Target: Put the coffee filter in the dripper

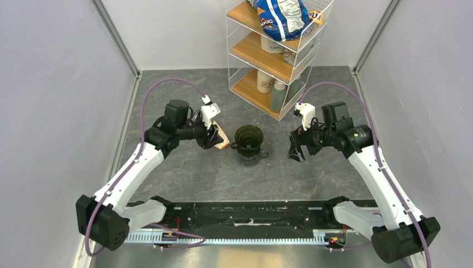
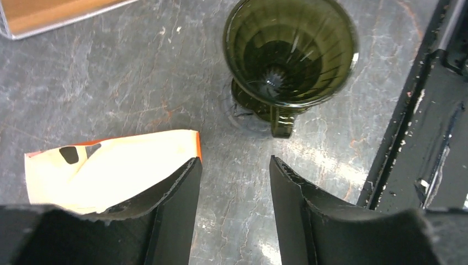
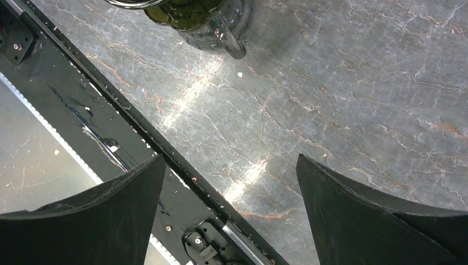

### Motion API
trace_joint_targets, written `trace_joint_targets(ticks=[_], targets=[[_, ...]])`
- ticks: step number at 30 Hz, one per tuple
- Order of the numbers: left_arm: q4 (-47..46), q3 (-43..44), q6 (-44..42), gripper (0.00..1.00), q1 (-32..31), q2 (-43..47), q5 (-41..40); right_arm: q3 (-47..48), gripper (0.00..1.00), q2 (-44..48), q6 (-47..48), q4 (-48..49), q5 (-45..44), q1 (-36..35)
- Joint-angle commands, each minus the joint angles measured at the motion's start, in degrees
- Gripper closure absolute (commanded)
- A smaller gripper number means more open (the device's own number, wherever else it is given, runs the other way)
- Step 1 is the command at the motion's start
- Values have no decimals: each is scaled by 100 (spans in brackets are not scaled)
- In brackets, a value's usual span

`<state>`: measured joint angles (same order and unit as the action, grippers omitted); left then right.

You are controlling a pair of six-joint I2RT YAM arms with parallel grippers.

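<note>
The dripper is a dark green funnel-shaped cup standing upright mid-table; its inside holds nothing. Its underside shows at the top of the right wrist view. No coffee filter is in view. A tan flat packet with an orange end lies just left of the dripper. My left gripper hovers over the packet's right end, jaws open, bare table between them. My right gripper is to the right of the dripper, apart from it, wide open and holding nothing.
A white wire shelf stands at the back right, with a chip bag, cups and bottles. A black rail runs along the near edge between the arm bases. Grey walls close in both sides.
</note>
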<state>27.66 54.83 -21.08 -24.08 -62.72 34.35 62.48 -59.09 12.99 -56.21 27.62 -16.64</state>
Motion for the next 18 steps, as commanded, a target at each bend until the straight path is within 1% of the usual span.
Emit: trace_joint_targets(ticks=[1,5,9,18], targets=[[-291,91,433,44,-47,-427,-490,-4,3,21,-95,77,126,11],[-496,71,443,46,-283,-654,-909,30,3,-11,-112,77,116,12],[-650,48,501,46,-438,-824,-1111,36,3,-12,-113,84,59,12],[-709,-23,462,46,-757,-749,-916,36,3,-6,-73,58,18,11]])
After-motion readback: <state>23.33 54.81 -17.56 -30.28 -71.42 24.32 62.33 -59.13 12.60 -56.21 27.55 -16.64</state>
